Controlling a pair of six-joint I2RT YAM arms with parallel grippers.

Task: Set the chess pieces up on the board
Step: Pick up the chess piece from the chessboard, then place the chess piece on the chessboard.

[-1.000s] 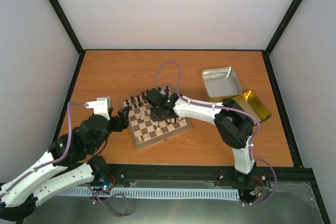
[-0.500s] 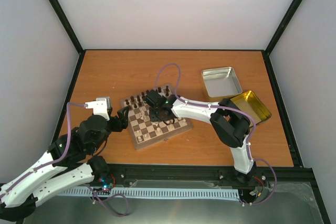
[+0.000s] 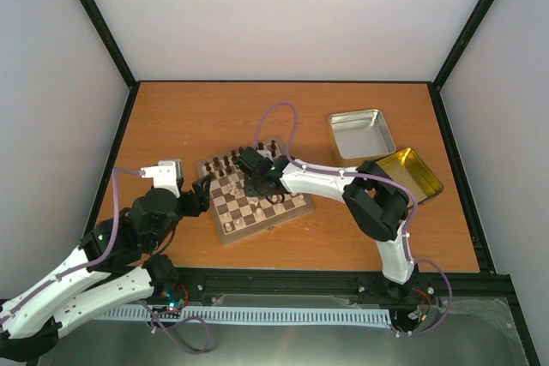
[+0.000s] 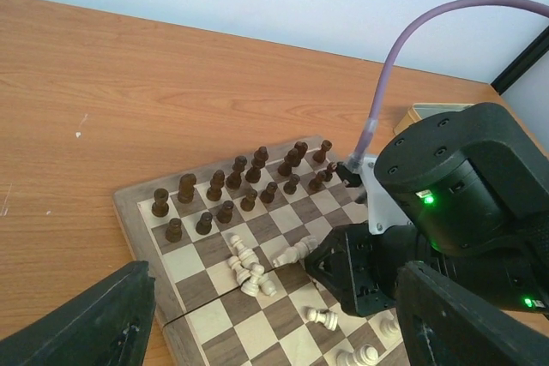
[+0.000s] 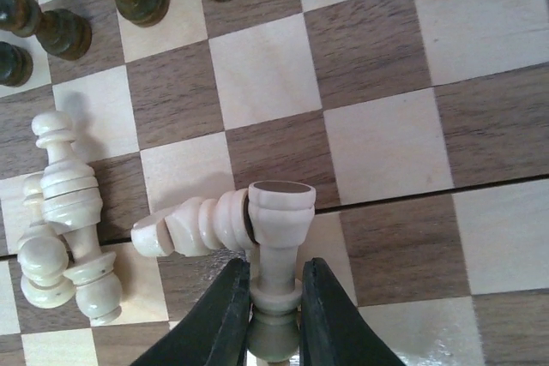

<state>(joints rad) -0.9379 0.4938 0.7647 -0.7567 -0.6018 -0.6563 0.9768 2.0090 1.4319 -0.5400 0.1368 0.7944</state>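
The board (image 3: 257, 231) lies at the table's middle, in front of both arms. My right gripper (image 5: 274, 297) is shut on a pale cream chess piece (image 5: 276, 220), pinching its thin stem, with its round base tipped up toward the camera. A second cream piece (image 5: 193, 225) lies on its side, touching the held one's base. More cream pieces lie in a heap (image 4: 244, 270) to the left. From above, the right gripper (image 3: 255, 179) is low over the board's middle. My left gripper (image 4: 274, 297) hovers open at the board's left edge, holding nothing.
Dark brown chessmen (image 4: 249, 177) stand in two rows along the board's far side. A few cream pieces (image 4: 324, 318) lie or stand on the near squares. A silver tin (image 3: 361, 134) and a gold tin (image 3: 410, 173) sit at the right of the table.
My right gripper's jaws have closed onto the cream piece, and that arm has shifted slightly left over the board. The left arm has stayed put.
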